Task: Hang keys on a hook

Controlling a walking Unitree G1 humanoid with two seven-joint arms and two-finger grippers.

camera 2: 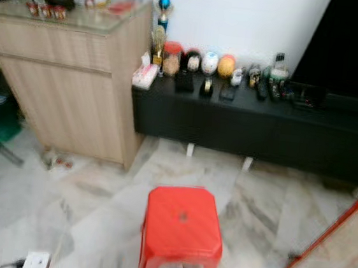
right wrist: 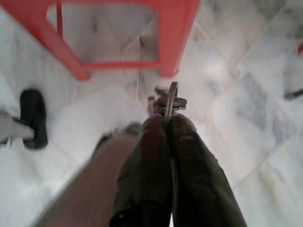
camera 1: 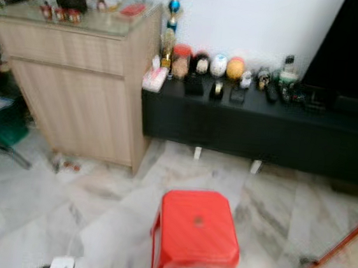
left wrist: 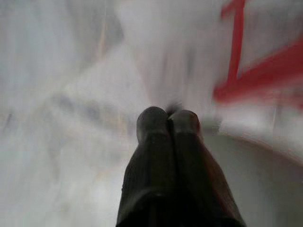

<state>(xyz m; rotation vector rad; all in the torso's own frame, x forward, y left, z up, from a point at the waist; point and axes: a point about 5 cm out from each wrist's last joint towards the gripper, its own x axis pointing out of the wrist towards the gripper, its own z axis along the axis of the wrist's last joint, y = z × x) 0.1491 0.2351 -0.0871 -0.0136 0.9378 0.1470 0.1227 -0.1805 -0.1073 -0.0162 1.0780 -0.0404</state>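
Head views were soft w/ motion blur. Small items on the black low cabinet (camera 1: 256, 126) and wooden cabinet (camera 1: 74, 91) top couldn't be identified. Red stool (camera 1: 195, 233) legs cut off at 6 o'clock. Keys (right wrist: 170, 101) mostly hidden betw. right gripper (right wrist: 168, 124) fingers. Left wrist view blurred.

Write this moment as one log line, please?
right pincer: shut on keys | left pincer: shut | ahead: red stool | hook: unseen
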